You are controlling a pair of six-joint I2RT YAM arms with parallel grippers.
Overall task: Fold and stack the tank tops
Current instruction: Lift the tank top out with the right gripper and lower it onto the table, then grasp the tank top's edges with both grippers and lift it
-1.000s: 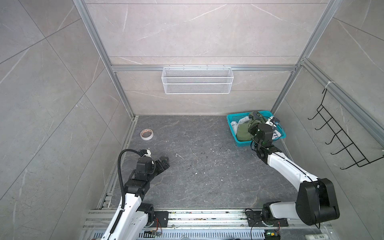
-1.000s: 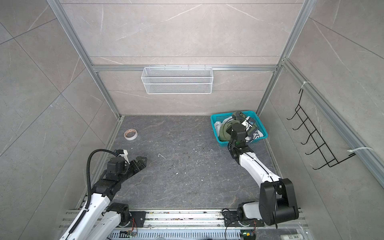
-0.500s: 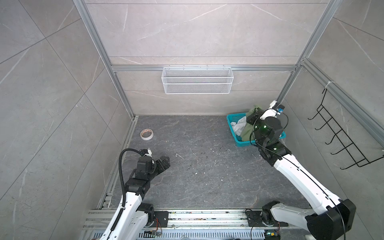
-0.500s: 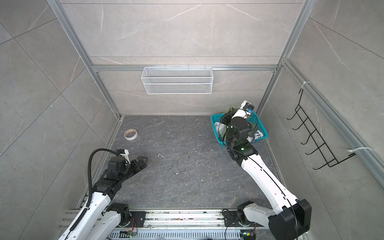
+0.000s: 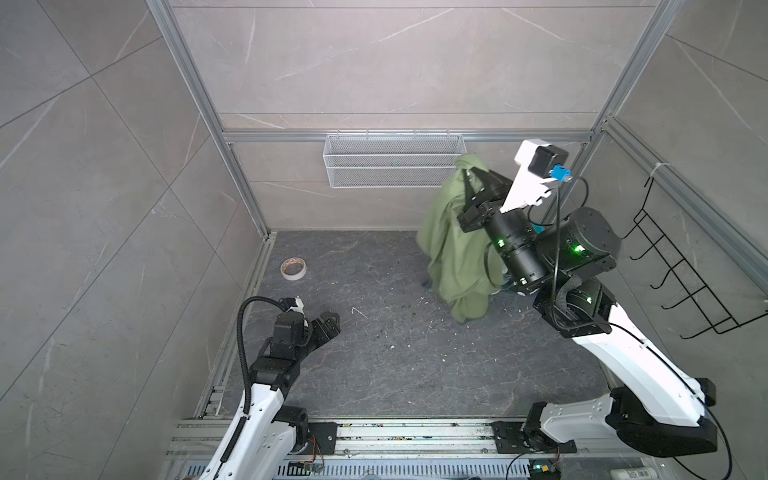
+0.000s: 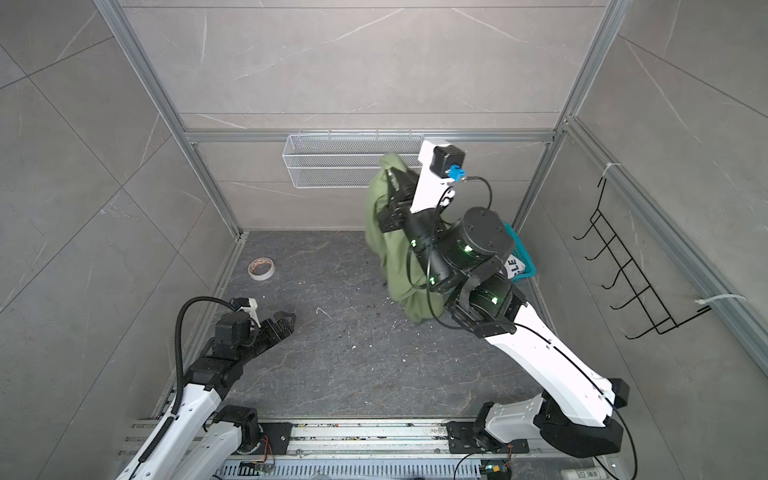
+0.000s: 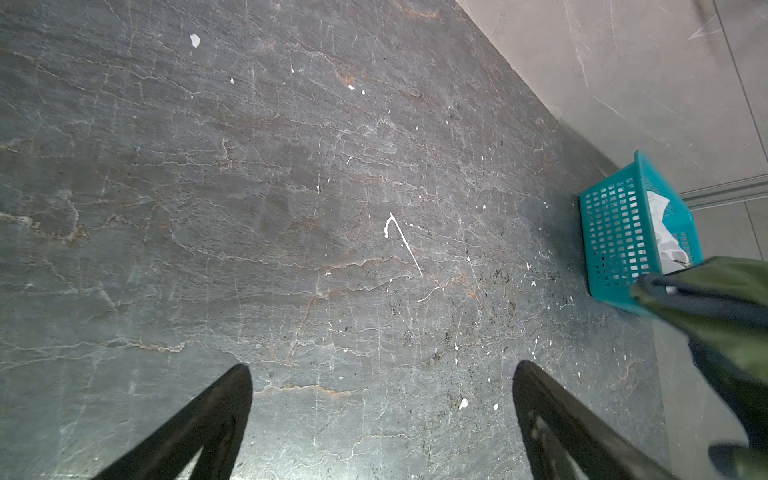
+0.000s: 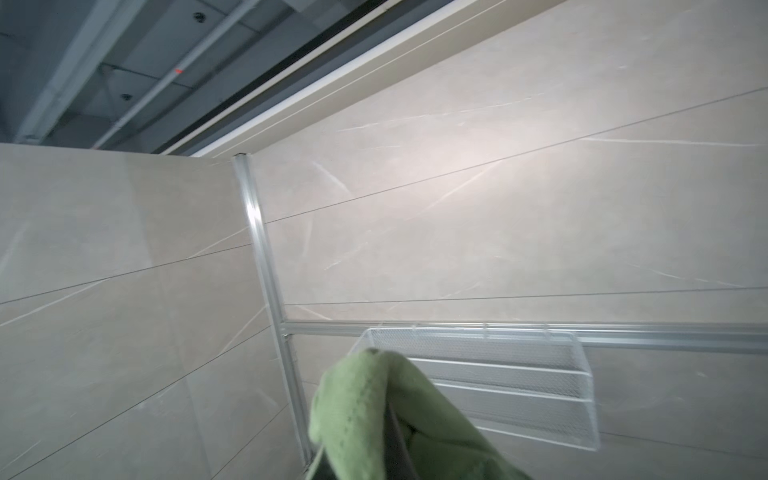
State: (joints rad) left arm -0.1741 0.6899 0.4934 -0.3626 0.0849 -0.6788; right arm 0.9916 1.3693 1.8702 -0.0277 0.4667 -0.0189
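Note:
The olive green tank top [image 5: 453, 249] [image 6: 395, 266] hangs in a long bunch from my right gripper [image 5: 469, 172] [image 6: 390, 172], which is shut on its top end, high up in front of the wire shelf. Its lower end is just above the floor or touching it; I cannot tell which. In the right wrist view the green cloth [image 8: 357, 407] drapes over the jaws and hides them. The white tank top [image 7: 665, 232] [image 6: 513, 266] lies crumpled in the teal basket [image 7: 615, 232] [image 6: 521, 253]. My left gripper [image 5: 330, 322] [image 6: 286, 320] [image 7: 380, 374] is open and empty, low over the dark floor at the left.
A tape roll [image 5: 293, 268] [image 6: 261, 268] lies at the back left of the floor. A white wire shelf [image 5: 392, 160] hangs on the back wall and a black hook rack [image 5: 681, 266] on the right wall. Small white scraps [image 7: 401, 241] dot the floor.
My right arm has risen from the basket and swung up, pulling the olive green tank top out and high into the air. The left arm has not moved.

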